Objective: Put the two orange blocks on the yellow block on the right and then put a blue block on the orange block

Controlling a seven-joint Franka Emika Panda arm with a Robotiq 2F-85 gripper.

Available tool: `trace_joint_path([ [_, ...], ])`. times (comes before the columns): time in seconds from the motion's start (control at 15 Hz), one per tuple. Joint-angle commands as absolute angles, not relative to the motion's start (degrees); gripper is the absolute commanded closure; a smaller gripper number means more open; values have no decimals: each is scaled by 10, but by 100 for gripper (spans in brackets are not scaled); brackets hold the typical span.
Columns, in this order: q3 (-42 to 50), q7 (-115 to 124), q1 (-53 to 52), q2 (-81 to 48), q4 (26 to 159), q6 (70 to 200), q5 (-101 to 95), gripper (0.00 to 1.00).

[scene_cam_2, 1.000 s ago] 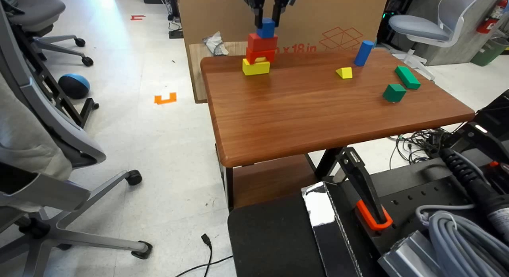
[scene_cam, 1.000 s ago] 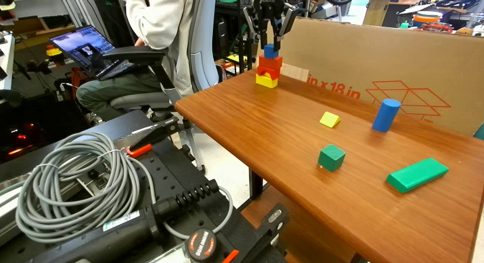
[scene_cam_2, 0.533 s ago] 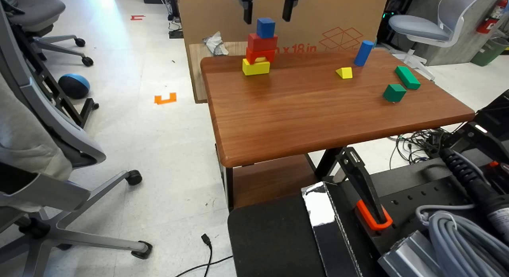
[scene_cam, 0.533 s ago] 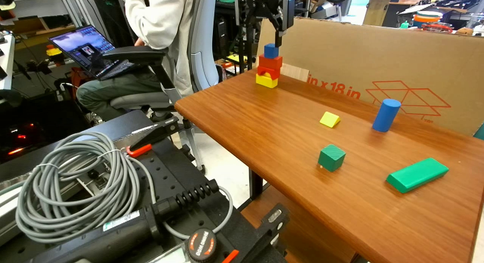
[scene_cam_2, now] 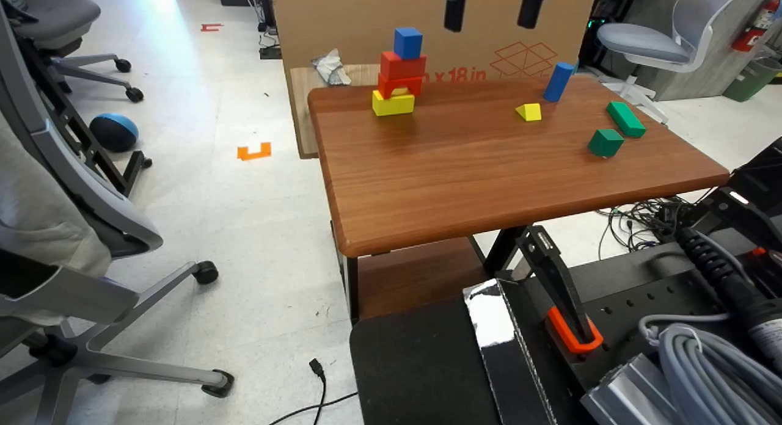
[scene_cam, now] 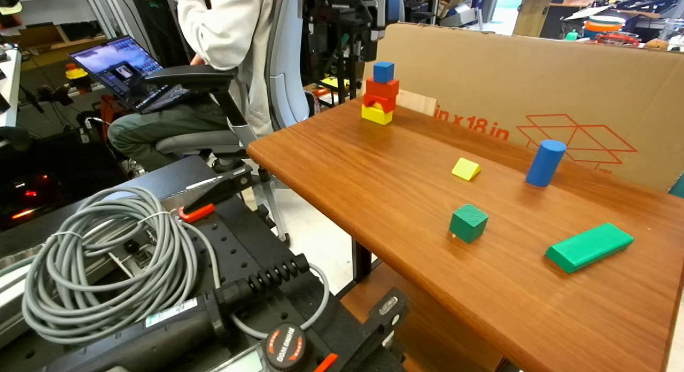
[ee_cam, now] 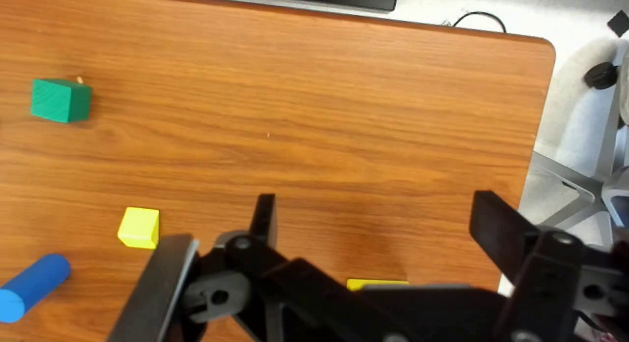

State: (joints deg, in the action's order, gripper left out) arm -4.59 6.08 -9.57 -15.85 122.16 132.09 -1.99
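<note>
A: Gripper status?

B: Gripper is spread wide, fingers well apart in the wrist view too. A second ago they stood either side of the blue cube; half a second ago, spread but near it. Now the tips hang right of the stack in an exterior view, apart from it.

A: And the cube?

B: Stayed put. Sits on top of the upper orange block, slightly toward its right side in an exterior view.

A: Below that?

B: Unchanged. Upper orange block on the lower orange block, the arch-shaped one; that on the yellow block; that on the table, near a corner. Some yellow shows under the arch. Can't tell if it's a separate piece.

A: Loose parts?

B: As before in both exterior views: yellow wedge, blue cylinder standing upright, green cube, green slab. All well apart from the stack.

A: Wrist cam?

B: Green cube, yellow wedge and blue cylinder on the left. A yellow strip shows between the fingers, mostly hidden by the gripper; can't tell which block.
</note>
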Motion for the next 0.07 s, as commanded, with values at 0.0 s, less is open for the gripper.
trace_joint_path([
  [0.0,-50,62,-91,-153,1227,1319,-21,0],
])
